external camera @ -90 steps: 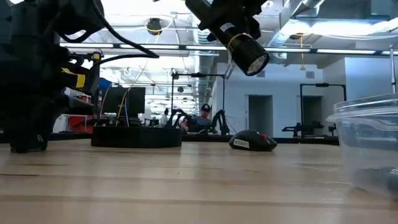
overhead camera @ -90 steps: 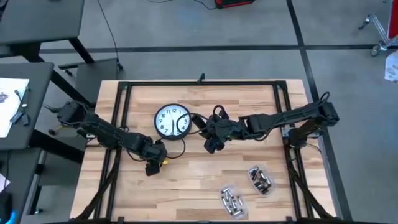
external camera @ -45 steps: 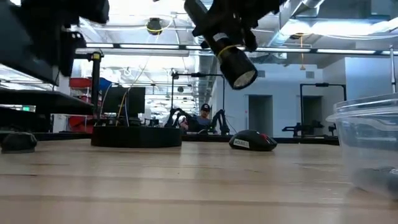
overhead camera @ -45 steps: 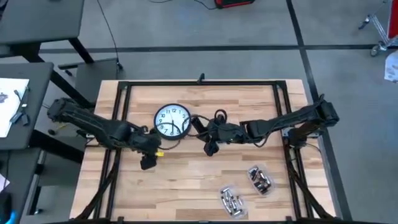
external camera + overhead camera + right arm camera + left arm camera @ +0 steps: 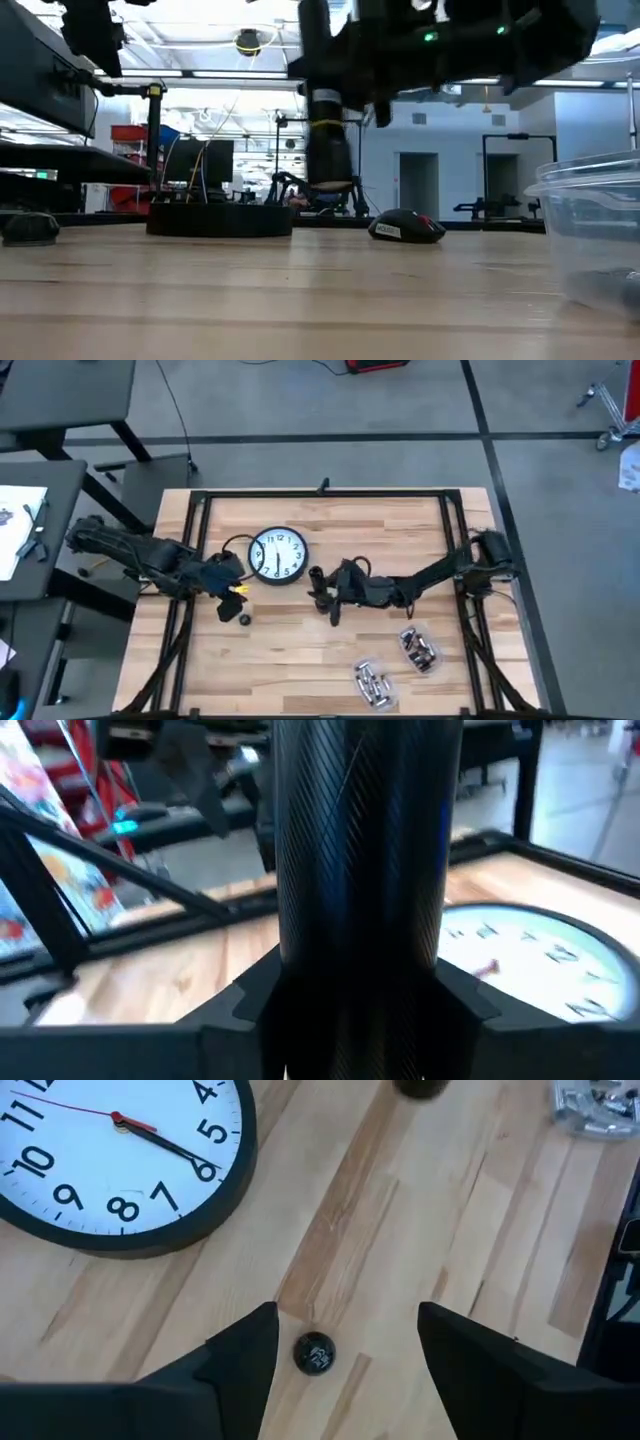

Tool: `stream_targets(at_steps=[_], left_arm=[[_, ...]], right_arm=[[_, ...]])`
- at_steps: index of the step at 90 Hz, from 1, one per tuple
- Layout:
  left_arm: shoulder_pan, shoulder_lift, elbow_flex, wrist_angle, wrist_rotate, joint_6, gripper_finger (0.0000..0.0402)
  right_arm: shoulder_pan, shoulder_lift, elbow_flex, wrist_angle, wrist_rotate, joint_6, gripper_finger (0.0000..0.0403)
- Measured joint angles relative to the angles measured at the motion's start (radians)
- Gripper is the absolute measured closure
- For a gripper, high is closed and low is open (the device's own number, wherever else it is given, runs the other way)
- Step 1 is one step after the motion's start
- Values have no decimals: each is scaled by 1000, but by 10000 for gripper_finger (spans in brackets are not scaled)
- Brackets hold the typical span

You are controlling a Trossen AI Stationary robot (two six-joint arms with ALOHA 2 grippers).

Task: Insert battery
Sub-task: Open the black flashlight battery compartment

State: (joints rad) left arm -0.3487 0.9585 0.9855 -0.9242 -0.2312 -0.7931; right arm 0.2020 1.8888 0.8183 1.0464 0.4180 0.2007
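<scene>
The left gripper (image 5: 345, 1345) hangs above the table (image 5: 300, 650) with its two fingers (image 5: 240, 1350) spread wide apart and nothing between them; a small round black cap (image 5: 314, 1352) lies on the wood in the gap below, close to the rim of the wall clock (image 5: 277, 553), which lies face up just beside that gripper. The right gripper (image 5: 320, 588) reaches in low near the middle of the table, close to the clock's other side; whether its fingers are apart or together I cannot tell, as the wrist view is filled by a dark cylinder. The batteries (image 5: 372, 684) sit in two clear containers (image 5: 418, 647) near the front edge, well apart from both grippers. Bare wood lies open between clock and containers.
</scene>
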Motion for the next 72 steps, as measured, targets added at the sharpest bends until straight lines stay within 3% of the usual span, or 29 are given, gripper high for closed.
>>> stream_targets(at_steps=[29,63,72], left_arm=[[3,1,0,3,-2,-52,181],[3,1,0,2,-2,-43,181],[3,1,0,2,-2,-41,181]], right_arm=[[-7,207,127,72,-4,-68,264],[0,225,161,33,-23,-97,264],[1,225,161,18,-25,-96,223]])
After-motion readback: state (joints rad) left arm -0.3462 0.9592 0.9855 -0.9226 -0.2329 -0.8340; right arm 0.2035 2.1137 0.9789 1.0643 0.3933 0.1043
